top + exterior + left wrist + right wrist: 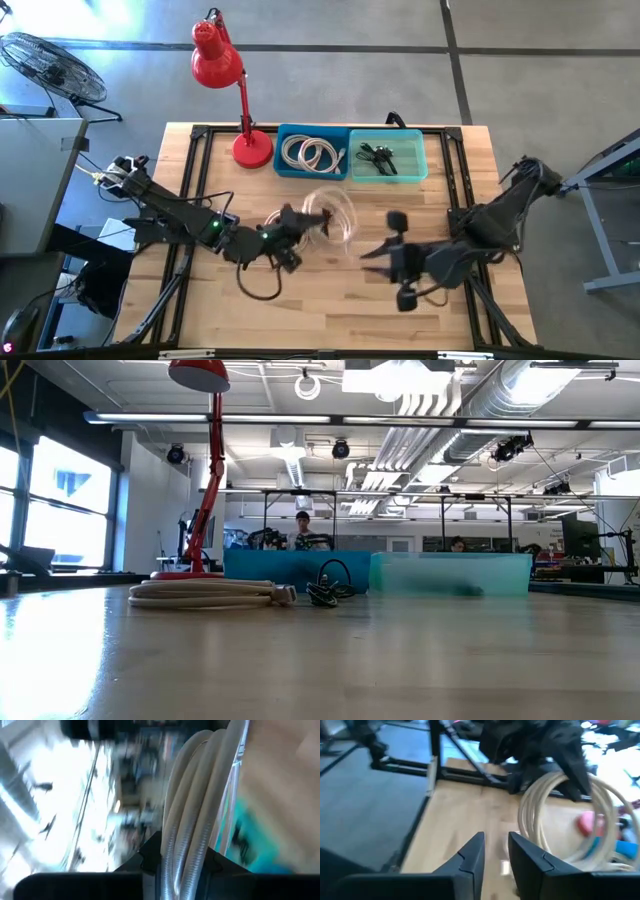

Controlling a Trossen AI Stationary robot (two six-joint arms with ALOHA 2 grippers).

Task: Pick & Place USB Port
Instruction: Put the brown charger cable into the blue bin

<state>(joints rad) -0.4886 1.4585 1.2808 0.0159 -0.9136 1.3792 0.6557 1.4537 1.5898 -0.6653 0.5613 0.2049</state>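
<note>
A coiled white USB cable [332,212] hangs above the table's middle, in front of the blue bin. In the low view another coil lies flat at table-top level. My left gripper [298,226] reaches in from the left and is shut on the hanging coil's left side. My right gripper [375,254] hovers open just right of the coil, touching nothing. In the right wrist view its fingers [472,856] point at the coil [560,815]. My left gripper pinches several strands of the coil [187,845] between its two fingers [150,857], with the strands running lengthwise through the gap. It comes in nearly level from the table's left. The coil is lifted off the table.
At the far edge stand a blue bin [285,168] holding another white coil [312,153] and a teal bin [420,170] holding black cables [378,157]. A red desk lamp [250,148] stands left of the bins. Bare wood lies toward the near edge.
</note>
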